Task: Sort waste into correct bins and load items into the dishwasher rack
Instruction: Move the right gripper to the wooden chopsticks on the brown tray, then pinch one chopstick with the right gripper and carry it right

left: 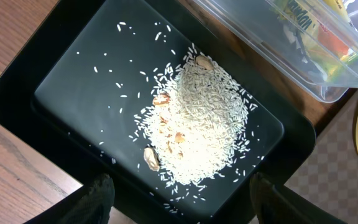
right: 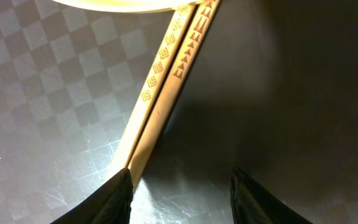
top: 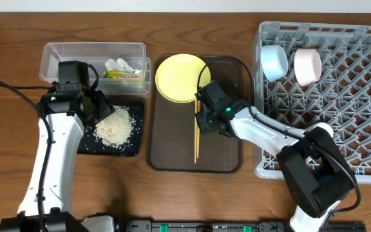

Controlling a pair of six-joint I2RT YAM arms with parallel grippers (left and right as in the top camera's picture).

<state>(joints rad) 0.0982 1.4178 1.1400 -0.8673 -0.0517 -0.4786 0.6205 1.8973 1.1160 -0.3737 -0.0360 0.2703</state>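
In the clear container (left: 278,59), wrapper (left: 319,25) lettering illegible.

Lettering on the snack wrapper (left: 316,22) is too blurred to read.

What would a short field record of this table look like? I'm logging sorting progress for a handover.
clear container: holds white tissue and snack wrapper
black tray: holds rice pile
serving tray: chopsticks lie on it; yellow plate overlaps its far edge
rack: blue bowl and pink bowl loaded
left pincer: open, over black tray
right pincer: open, low over chopsticks
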